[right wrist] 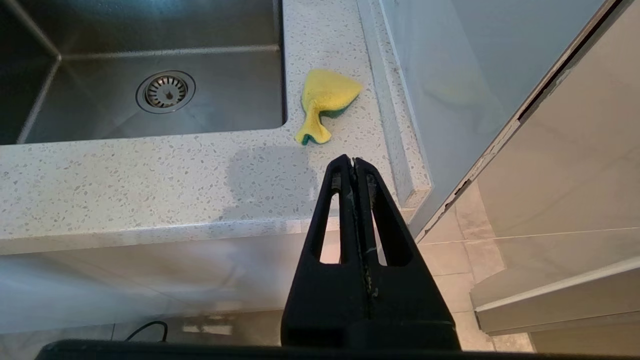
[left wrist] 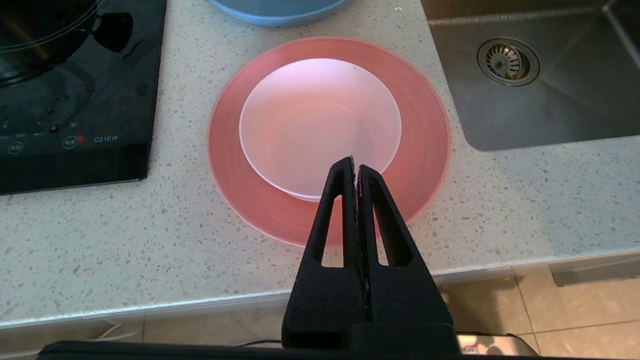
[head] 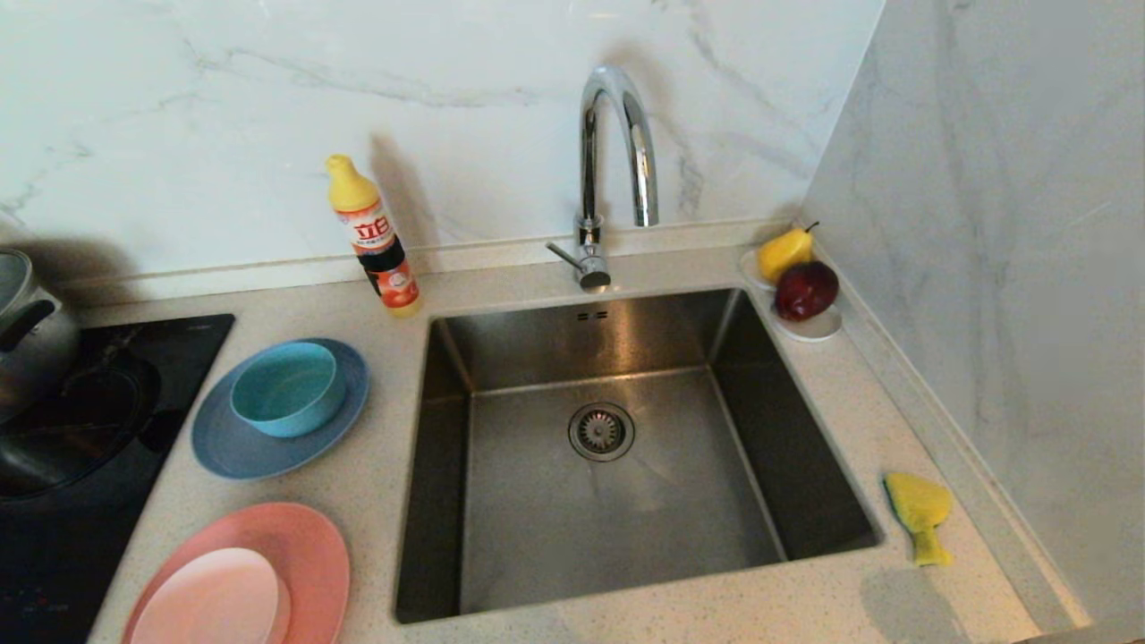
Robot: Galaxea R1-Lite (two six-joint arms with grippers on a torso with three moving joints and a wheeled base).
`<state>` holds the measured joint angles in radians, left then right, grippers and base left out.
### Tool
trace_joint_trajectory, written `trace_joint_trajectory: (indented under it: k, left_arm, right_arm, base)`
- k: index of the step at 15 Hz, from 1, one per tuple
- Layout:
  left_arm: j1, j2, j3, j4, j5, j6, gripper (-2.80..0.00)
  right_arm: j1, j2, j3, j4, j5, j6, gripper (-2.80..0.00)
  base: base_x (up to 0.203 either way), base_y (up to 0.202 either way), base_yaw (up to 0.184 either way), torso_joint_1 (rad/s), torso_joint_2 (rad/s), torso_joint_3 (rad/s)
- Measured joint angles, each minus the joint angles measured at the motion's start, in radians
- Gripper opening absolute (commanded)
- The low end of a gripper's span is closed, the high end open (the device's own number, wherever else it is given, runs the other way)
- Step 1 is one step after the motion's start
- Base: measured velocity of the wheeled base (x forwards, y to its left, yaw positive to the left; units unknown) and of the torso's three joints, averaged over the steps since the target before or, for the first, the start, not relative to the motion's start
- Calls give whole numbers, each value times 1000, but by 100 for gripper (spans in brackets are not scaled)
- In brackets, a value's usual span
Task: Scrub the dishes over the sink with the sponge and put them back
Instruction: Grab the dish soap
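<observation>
the left claw (left wrist: 355,165) is pinched fully together, its two black fingers meeting at the tips with nothing between them. it hangs over the near edge of the counter (left wrist: 150,240), its tips over the near rim of the pale dish (left wrist: 320,125), which sits inside the pink plate (left wrist: 425,165); the tips do not touch the dish. the right claw (right wrist: 353,162) is pinched together the same way and holds nothing. it hangs over the counter's near edge at the right end, just short of the sponge (right wrist: 325,97), apart from it.

the sponge lies bent on the counter to the right of the sink (head: 501,501), yellow side up with a thin green layer showing at its edge, between the sink's rim and the raised ledge along the side wall. the sink has only its drain strainer (head: 601,431) in the middle of the floor, and the tap (head: 617,143) arches over its back edge.

left of the sink, the pink plate with the pale dish sits near the front of the counter. behind it stands the blue plate (head: 233,447) with the teal bowl (head: 288,387) on it. further left is a black cooktop (head: 54,537) with a steel pot (head: 27,331) at its back. a detergent bottle (head: 373,237) stands upright near the wall behind the blue plate. at the sink's back right corner a small white dish (head: 818,329) holds a yellow pear (head: 785,252) and a dark red fruit (head: 806,289). neither arm shows in the head view.
</observation>
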<state>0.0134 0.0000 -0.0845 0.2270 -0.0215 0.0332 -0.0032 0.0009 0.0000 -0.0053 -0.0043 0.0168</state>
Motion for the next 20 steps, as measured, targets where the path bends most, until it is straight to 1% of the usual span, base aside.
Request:
trace_joint_trajectory:
  k: [3, 5, 6, 9, 12, 14, 17, 20]
  left_arm:
    - [0, 0, 0, 0, 2, -6, -280]
    - [0, 0, -7, -3, 24, -7, -280]
    - [0, 2, -31, 9, 23, -6, -280]
    - [0, 57, -167, -2, -18, -7, -280]
    - [0, 213, -313, -16, -30, -7, -280]
    - [1, 335, -364, -40, -30, -6, -280]
    - [1, 571, -385, -176, -23, -9, -280]
    - [1, 828, -393, -353, 3, -28, -280]
  right_arm:
    - [0, 0, 0, 0, 0, 0, -280]
    - [0, 0, 0, 0, 0, 0, -280]
    - [0, 0, 0, 0, 0, 0, -280]
    - [0, 0, 0, 0, 0, 0, -280]
    - [0, 0, 0, 0, 0, 0, -280]
    - [0, 0, 0, 0, 0, 0, -280]
    - [0, 0, 0, 0, 0, 0, -280]
    - [0, 0, 0, 0, 0, 0, -280]
  base:
    - [0, 0, 0, 0, 0, 0]
    - [0, 0, 0, 0, 0, 0]
    - [0, 0, 0, 0, 0, 0]
    - [0, 0, 0, 0, 0, 0]
    - [0, 0, 0, 0, 0, 0]
    - [0, 0, 0, 0, 0, 0]
    - [0, 0, 0, 0, 0, 0]
    - [0, 0, 0, 0, 0, 0]
